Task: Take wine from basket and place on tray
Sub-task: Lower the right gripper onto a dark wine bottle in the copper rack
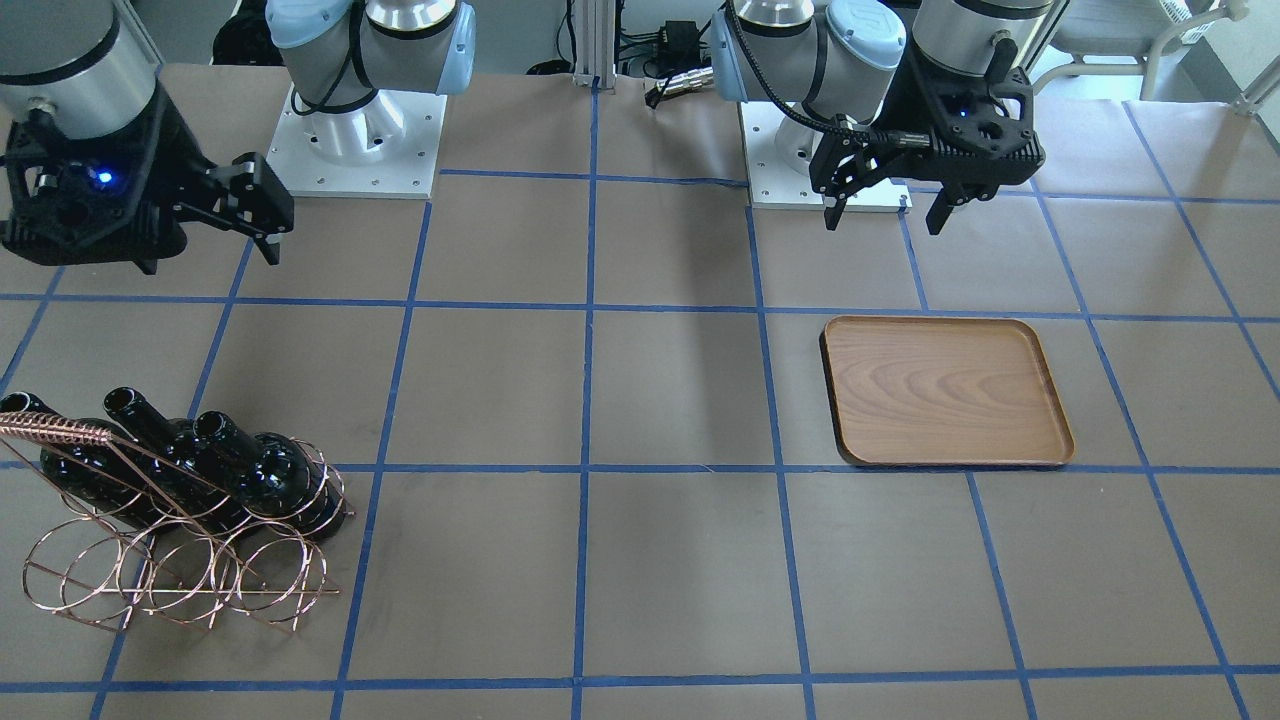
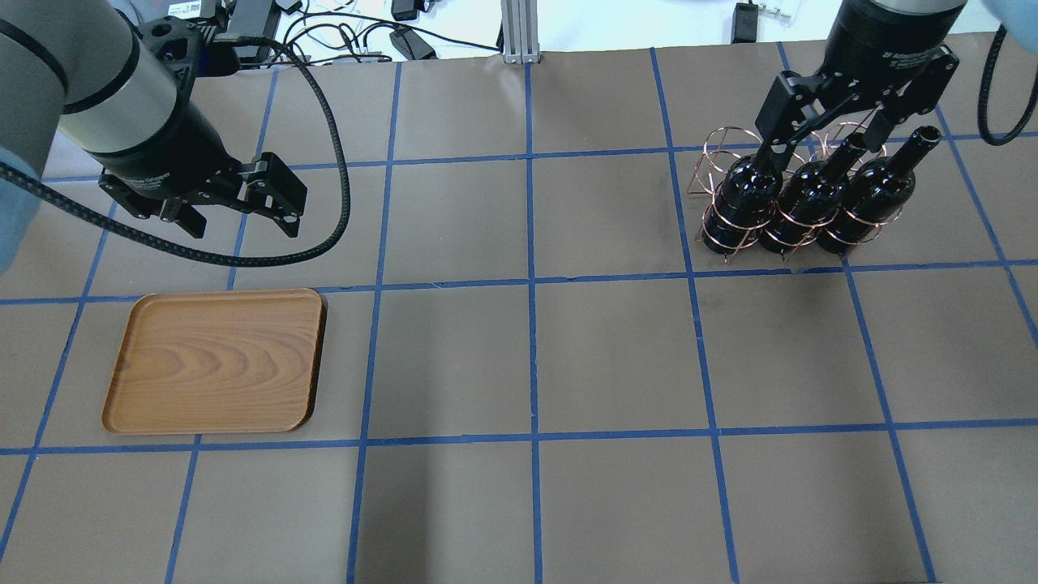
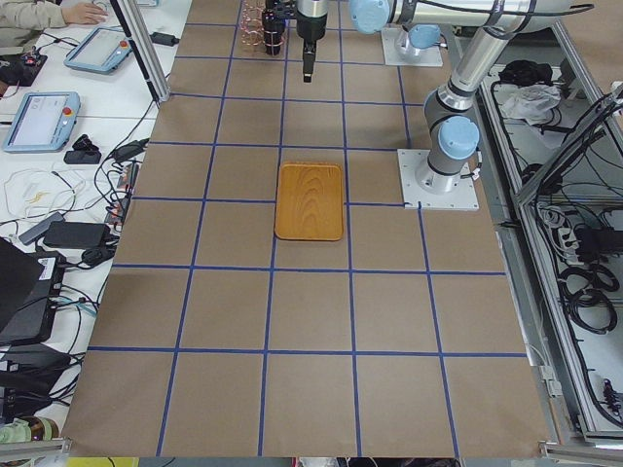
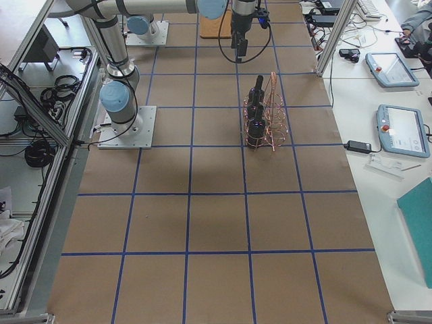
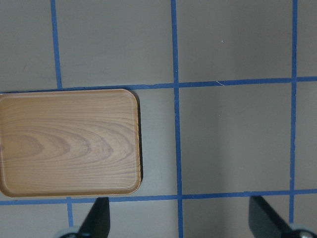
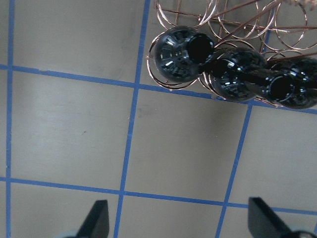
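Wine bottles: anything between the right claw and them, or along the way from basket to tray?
Nothing visible. The open right claw hangs near the wine bottles with only air between. The basket's wire rings circle their bodies; the necks stick out free. No object shows on the table between basket and tray.

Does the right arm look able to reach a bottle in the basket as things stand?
Probably yes: the right gripper hovers open and empty near the bottles, whose necks stick up out of the basket, with nothing in between.

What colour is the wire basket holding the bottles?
The basket is rose-gold copper, clearest in the exterior front-facing view.
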Tool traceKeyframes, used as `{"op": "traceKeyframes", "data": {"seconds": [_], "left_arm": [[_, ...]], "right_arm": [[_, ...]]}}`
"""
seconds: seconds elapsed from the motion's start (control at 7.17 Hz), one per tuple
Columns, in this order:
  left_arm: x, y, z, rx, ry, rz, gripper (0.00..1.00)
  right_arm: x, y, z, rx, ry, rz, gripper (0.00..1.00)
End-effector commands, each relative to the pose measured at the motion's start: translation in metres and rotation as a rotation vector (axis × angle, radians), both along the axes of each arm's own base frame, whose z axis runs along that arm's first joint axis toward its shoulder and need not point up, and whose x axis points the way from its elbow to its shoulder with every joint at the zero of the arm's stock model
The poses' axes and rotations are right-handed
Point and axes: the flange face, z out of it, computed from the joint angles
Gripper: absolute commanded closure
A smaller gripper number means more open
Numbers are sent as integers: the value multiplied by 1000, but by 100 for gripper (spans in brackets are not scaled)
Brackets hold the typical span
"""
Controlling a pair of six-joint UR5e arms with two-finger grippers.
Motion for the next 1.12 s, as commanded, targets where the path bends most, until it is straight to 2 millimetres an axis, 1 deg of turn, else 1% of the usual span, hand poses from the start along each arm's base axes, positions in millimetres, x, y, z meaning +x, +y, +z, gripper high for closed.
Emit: {"op": "traceKeyframes", "data": {"seconds": [0.0, 0.14, 0.28, 0.42, 0.56, 0.98], "left_arm": [[0, 0, 0, -1, 1, 0, 0], [0, 0, -1, 1, -1, -1, 0], [0, 0, -1, 1, -1, -1, 0], [0, 1, 0, 0, -3, -1, 0], [1, 0, 0, -2, -3, 0, 0], [0, 1, 0, 0, -3, -1, 0]], "right_arm": [[-34, -20, -17, -27, 0, -11, 0], [-41, -34, -44, -76, 15, 10, 0], [-44, -39, -61, -115, 35, 82, 0], [-47, -42, -65, -121, 39, 79, 0], [-58, -45, -70, -112, 40, 55, 0], [-61, -47, -80, -97, 34, 30, 1]]}}
